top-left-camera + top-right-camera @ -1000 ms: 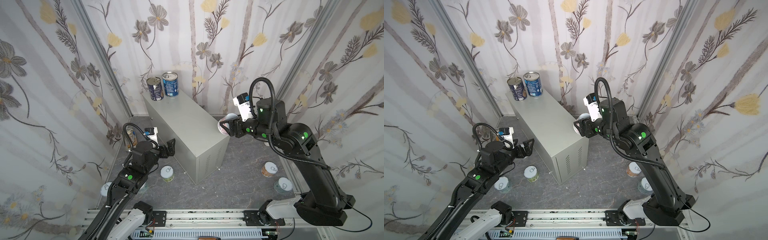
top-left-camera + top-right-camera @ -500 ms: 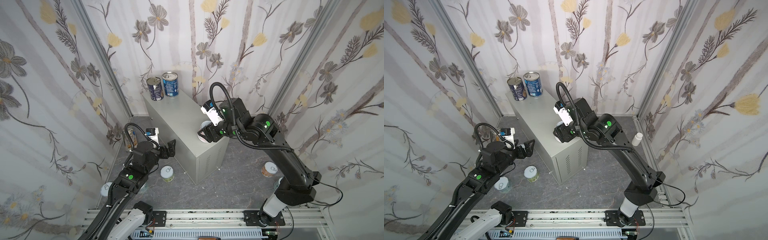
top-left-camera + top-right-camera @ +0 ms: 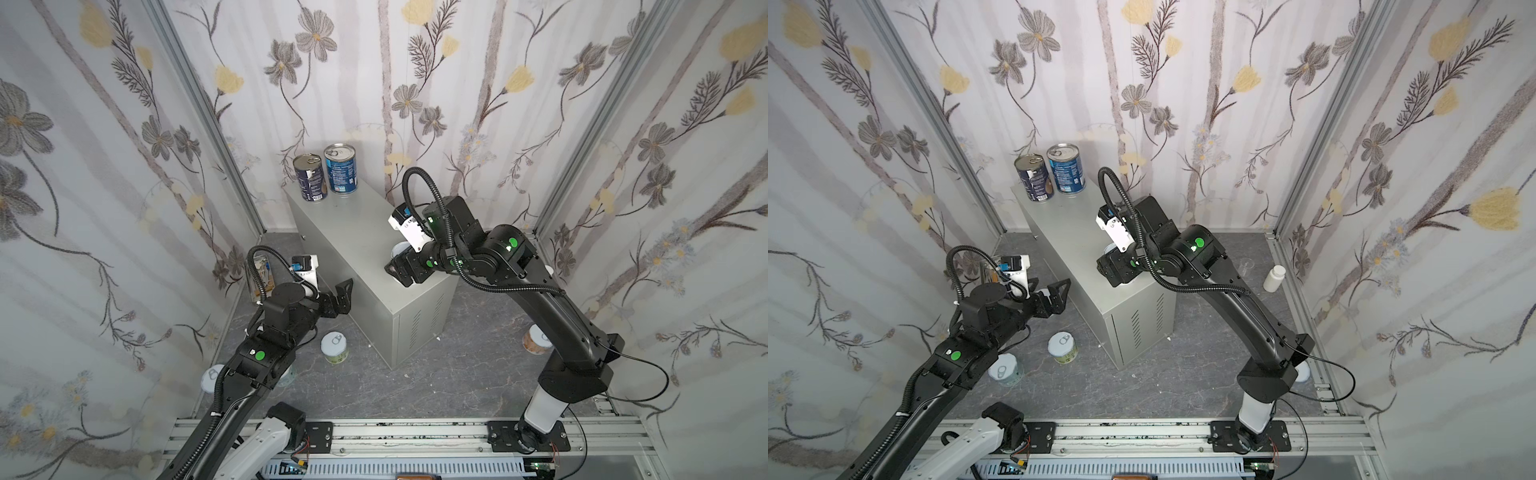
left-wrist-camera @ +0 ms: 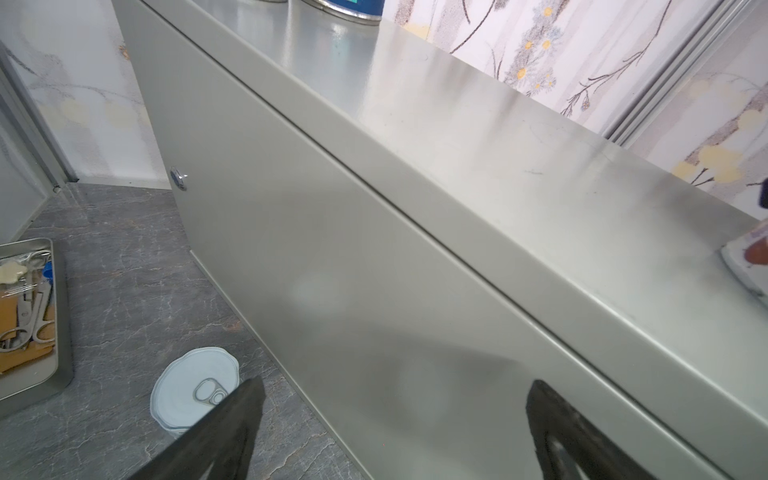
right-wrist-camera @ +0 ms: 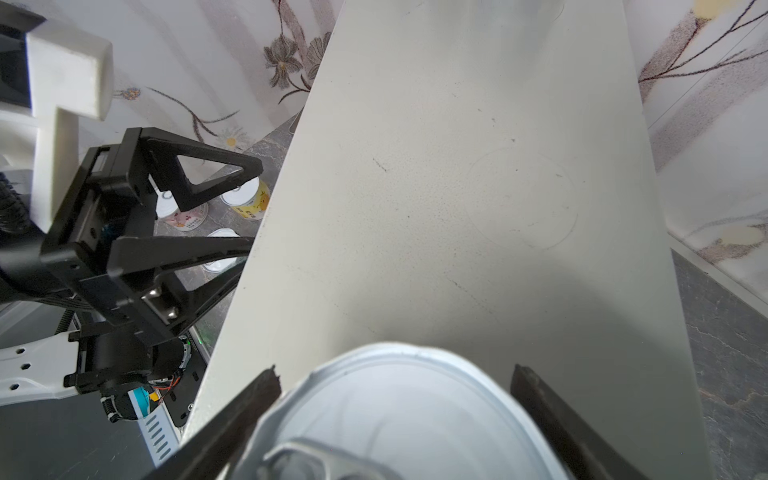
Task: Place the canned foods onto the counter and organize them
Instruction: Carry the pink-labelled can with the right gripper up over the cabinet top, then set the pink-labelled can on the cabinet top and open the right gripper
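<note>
Between the right jaws, a pale-lidded can [image 5: 399,415] rests on the worktop [image 5: 457,166]; they have just widened, releasing it: third can placed. Left jaws wide, empty.

Counter [image 3: 353,237]: you have two blue cans [image 3: 309,178] at its far end and one pale-lidded can [image 5: 399,415] near its vented end.
Floor [image 3: 457,374]: you'll find short cans [image 3: 334,348], a tray [image 4: 62,332] and a white bottle [image 3: 1273,277].

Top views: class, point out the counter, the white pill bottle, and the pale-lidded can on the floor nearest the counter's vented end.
counter [image 3: 353,232]: a top view, bare part of its flat top.
white pill bottle [image 3: 1272,282]: a top view, its body.
pale-lidded can [image 3: 333,341]: a top view, its lid.
</note>
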